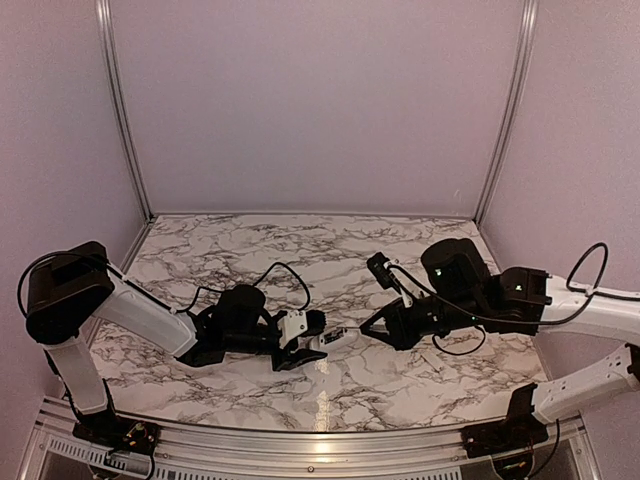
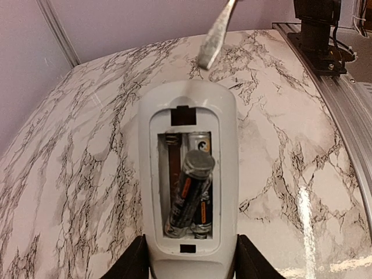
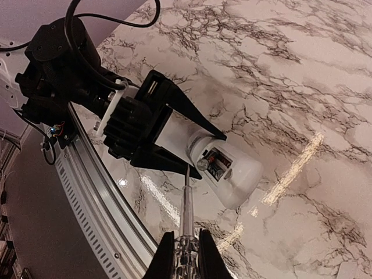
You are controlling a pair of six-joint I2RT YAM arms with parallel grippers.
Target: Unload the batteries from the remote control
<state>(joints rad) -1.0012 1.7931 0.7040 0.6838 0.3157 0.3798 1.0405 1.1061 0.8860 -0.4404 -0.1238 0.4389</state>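
Remote control [image 2: 187, 99] sits mid-width over the bench [image 1: 300, 250], toward the near edge, and appears held clear of the surface. Left pincer [image 1: 305, 350] is clamped on its butt end, one finger on each long side. Battery cover is off and appears to lie on the bench. Both batteries [image 2: 192, 195] are in the bay: one is tipped up at the end away from the pincer and leans across the other, which lies flat. Right pincer [image 3: 186, 247] is closed on a thin grey stick tool [image 3: 186, 203], whose tip hangs just beyond the remote's free end, apart from it in the left wrist view. Judgement: compartment open, first cell levered loose, neither cell out. Left to do: get both clear of the bay.
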